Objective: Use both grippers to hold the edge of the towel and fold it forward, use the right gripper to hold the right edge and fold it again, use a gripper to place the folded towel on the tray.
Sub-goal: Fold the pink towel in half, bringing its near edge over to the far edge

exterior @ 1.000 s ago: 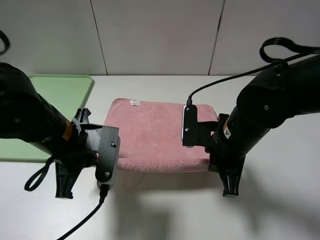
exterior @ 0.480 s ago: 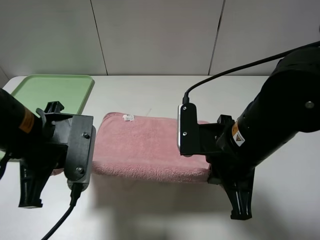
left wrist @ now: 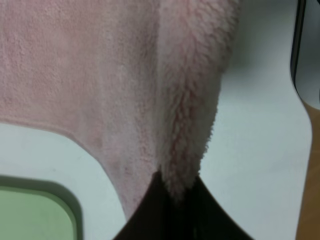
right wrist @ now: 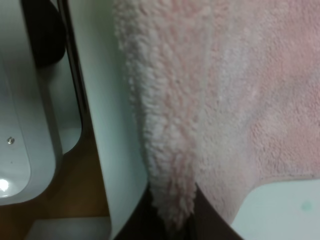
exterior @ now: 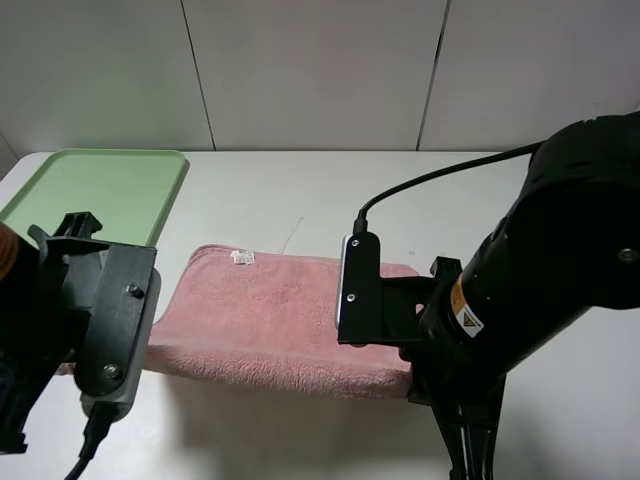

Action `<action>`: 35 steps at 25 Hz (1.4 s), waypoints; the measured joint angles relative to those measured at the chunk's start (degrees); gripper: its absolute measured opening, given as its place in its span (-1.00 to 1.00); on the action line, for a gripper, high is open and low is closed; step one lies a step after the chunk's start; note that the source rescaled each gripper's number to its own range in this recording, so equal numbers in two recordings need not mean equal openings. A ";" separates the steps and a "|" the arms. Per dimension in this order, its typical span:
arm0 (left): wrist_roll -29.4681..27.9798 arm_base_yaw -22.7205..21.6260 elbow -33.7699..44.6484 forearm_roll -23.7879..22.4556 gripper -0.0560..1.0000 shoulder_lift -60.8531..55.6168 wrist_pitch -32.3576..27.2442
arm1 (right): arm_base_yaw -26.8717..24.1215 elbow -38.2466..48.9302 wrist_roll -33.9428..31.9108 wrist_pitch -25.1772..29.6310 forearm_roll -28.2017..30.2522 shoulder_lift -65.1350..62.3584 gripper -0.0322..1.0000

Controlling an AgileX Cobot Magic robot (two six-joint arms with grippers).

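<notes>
Pink fluffy towel held by two corners
Left gripper and right gripper each clench one corner; it stretches between them near the white table's front edge.

No readable text for you here. The white tag on the towel has print too small to make out. The orange sticker on the right arm shows a warning triangle, wording illegible.

Fluffy terry-cloth towel; tray seemingly matt plastic
</notes>
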State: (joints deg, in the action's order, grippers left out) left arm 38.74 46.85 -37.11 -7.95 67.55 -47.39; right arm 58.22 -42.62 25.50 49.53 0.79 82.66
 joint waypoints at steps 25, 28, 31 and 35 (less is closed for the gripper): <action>11.28 -12.91 0.26 -5.21 -0.89 3.81 16.98 | -13.18 -11.04 3.54 -3.77 4.97 0.05 -0.94; 11.53 -14.09 0.13 -5.28 -0.89 8.15 21.19 | -13.53 -11.04 3.73 -3.96 4.97 0.05 -0.94; 11.71 -14.66 -0.70 -5.50 -0.89 12.18 24.77 | -13.78 -11.04 3.73 -4.46 6.38 0.16 -0.94; 11.71 -15.11 -1.62 -5.93 -0.89 16.34 28.03 | -13.78 -11.04 3.73 -5.37 8.65 1.88 -0.94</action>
State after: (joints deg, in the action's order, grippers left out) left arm 50.45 31.74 -38.73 -13.89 83.90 -19.36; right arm 44.44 -53.66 29.23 44.16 9.44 84.55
